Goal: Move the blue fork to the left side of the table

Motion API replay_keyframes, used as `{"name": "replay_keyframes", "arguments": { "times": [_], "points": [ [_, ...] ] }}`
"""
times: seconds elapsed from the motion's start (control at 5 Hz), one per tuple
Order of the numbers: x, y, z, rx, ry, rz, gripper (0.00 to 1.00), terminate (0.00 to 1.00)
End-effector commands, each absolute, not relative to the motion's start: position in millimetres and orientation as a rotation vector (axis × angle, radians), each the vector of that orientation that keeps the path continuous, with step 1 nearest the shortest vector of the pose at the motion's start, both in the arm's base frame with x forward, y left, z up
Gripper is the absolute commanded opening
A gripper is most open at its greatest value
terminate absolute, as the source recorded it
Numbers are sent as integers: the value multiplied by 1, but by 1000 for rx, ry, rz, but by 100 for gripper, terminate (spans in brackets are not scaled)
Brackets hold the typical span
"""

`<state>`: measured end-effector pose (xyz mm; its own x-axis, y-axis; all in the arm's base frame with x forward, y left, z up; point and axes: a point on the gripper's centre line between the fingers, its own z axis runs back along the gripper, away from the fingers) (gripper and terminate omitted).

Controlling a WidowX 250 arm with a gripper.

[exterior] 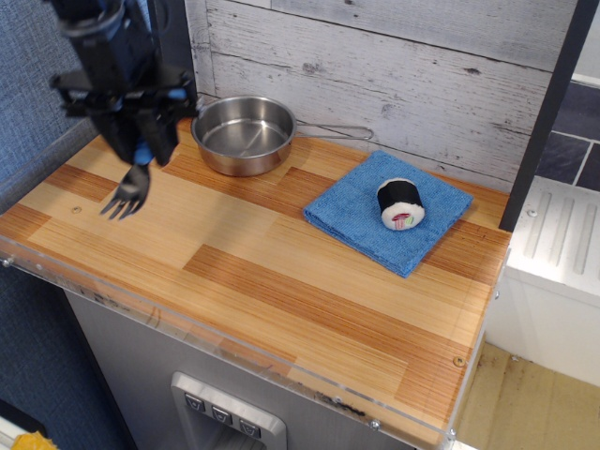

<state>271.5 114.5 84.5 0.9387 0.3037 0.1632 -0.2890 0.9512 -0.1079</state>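
Observation:
My gripper is over the left part of the table, near its back left corner. It is shut on the blue fork. The fork hangs down from the fingers with its silver tines pointing down and to the left, just above the wood. Only a little of the blue handle shows between the black fingers.
A steel pan with a thin wire handle stands at the back, just right of my gripper. A folded blue cloth lies at the right with a sushi-roll toy on it. A dark post stands at the back left behind my gripper.

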Motion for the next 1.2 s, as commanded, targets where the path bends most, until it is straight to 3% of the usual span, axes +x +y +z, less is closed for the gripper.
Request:
{"name": "replay_keyframes", "arguments": {
  "times": [0.0,0.4,1.0],
  "points": [
    [282,155,75,-20,-185,370,0,0],
    [277,168,45,20,-108,387,0,0],
    [287,149,16,10,-72,344,0,0]
  ]
}}
